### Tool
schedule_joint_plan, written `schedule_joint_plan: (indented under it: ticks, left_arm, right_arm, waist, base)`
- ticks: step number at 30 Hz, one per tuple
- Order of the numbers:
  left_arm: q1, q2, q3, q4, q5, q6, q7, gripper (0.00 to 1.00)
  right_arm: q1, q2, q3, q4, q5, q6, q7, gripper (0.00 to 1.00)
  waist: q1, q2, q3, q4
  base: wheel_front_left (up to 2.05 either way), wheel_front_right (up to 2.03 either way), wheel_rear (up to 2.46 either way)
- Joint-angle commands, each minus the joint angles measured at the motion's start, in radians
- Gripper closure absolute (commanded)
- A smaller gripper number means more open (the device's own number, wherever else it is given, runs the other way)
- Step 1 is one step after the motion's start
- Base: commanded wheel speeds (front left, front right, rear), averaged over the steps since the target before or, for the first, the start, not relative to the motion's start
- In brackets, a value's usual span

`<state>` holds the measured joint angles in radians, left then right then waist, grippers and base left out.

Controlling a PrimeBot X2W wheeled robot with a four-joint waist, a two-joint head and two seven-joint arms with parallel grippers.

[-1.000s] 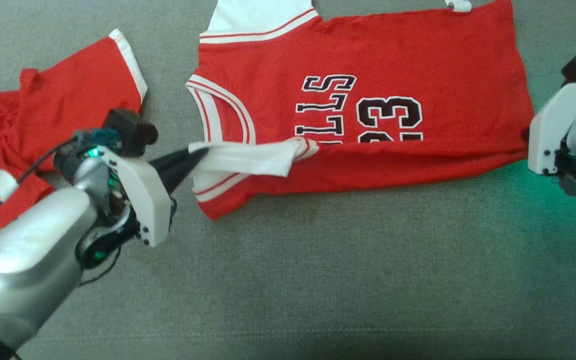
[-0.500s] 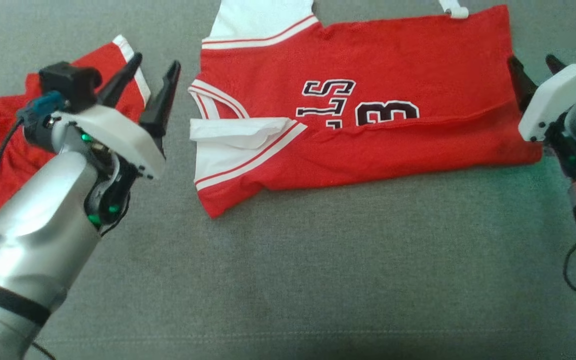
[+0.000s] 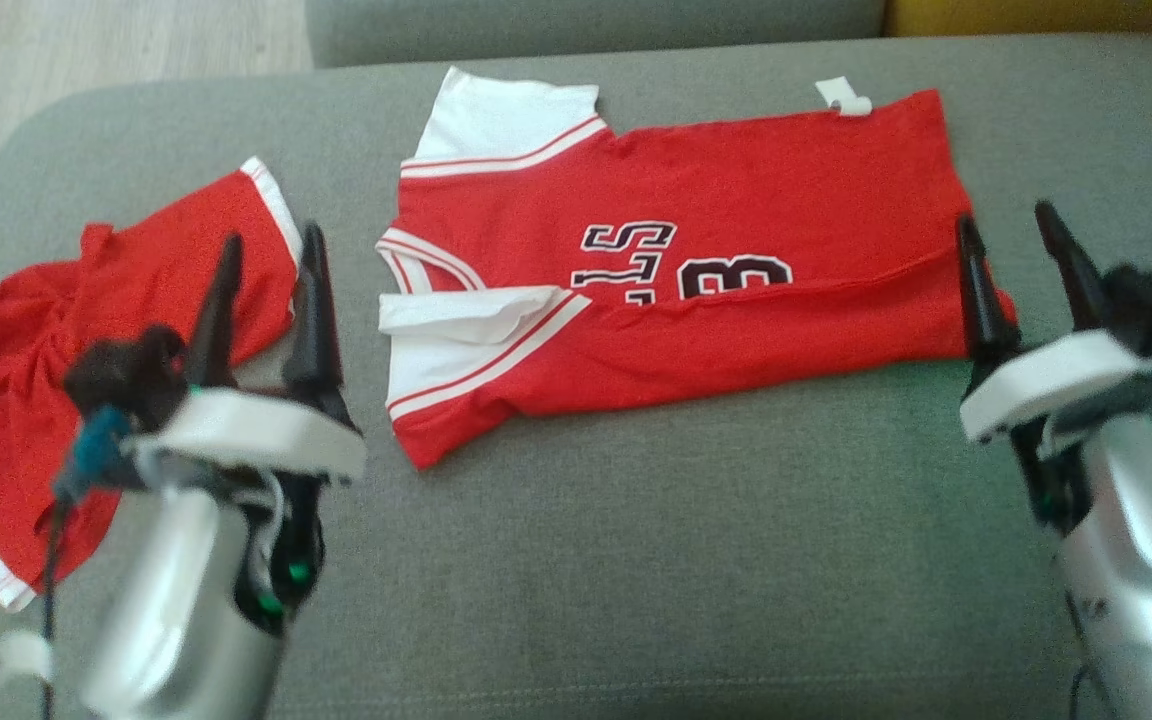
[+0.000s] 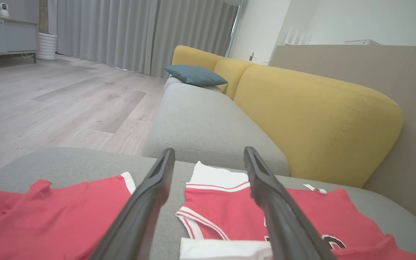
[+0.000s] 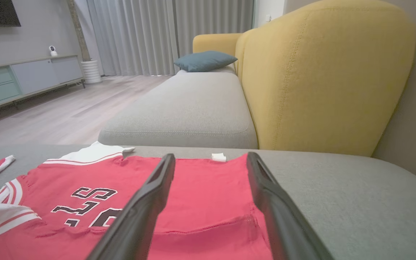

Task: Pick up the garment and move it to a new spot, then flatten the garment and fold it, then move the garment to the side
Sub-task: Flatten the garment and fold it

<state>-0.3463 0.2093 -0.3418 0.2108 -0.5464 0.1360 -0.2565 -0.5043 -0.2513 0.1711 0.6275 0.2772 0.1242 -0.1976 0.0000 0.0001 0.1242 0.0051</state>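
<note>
A red jersey (image 3: 696, 250) with white sleeves and black lettering lies on the grey cushion (image 3: 636, 560), its near long edge folded over the print. The jersey (image 4: 229, 216) also lies beyond the left gripper's fingers, and the jersey (image 5: 200, 195) spreads under the right gripper's fingers. My left gripper (image 3: 271, 245) is open, raised to the left of the jersey's sleeve end, holding nothing. My right gripper (image 3: 1011, 225) is open above the jersey's right hem, holding nothing.
Red shorts (image 3: 56, 350) with white trim lie crumpled at the cushion's left end, under my left arm. A yellow sofa back (image 5: 323, 72) rises behind, with a second grey seat (image 5: 186, 108) and a blue pillow (image 5: 204, 59). Wooden floor (image 4: 49, 101) lies to the left.
Both grippers let go of the jersey's folded edge, opened and rose clear of it. The head camera tilted up, so the whole scene shifted down the picture.
</note>
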Motion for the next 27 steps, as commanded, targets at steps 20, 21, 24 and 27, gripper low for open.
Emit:
schedule_joint_plan:
  ticks: [20,21,24,27]
  left_arm:
    - [0.103,-0.138,0.081,0.246,0.241,-0.110,0.001,0.00]
    - [0.086,-0.137,0.079,0.270,0.242,-0.112,0.005,0.00]
    - [0.037,-0.136,0.084,0.346,0.237,-0.106,0.030,0.00]
    - [-0.010,-0.127,0.084,0.420,0.240,-0.094,0.065,0.00]
  right_arm:
    - [0.222,0.161,-0.140,-0.235,-0.258,0.007,-0.049,0.00]
    - [0.217,0.162,-0.140,-0.241,-0.261,0.007,-0.047,0.00]
    - [0.204,0.163,-0.137,-0.255,-0.267,0.007,-0.040,0.00]
    - [0.194,0.166,-0.146,-0.267,-0.262,0.007,-0.034,0.00]
  waist:
    - [0.0000,-0.0001,-0.022,-0.041]
    - [0.0000,-0.0001,-0.014,-0.044]
    - [0.0000,-0.0001,0.010,-0.057]
    - [0.0000,-0.0001,0.031,-0.066]
  base:
    - [0.00,0.00,0.00]
    - [0.00,0.00,0.00]
    - [0.00,0.00,0.00]
    - [0.00,0.00,0.00]
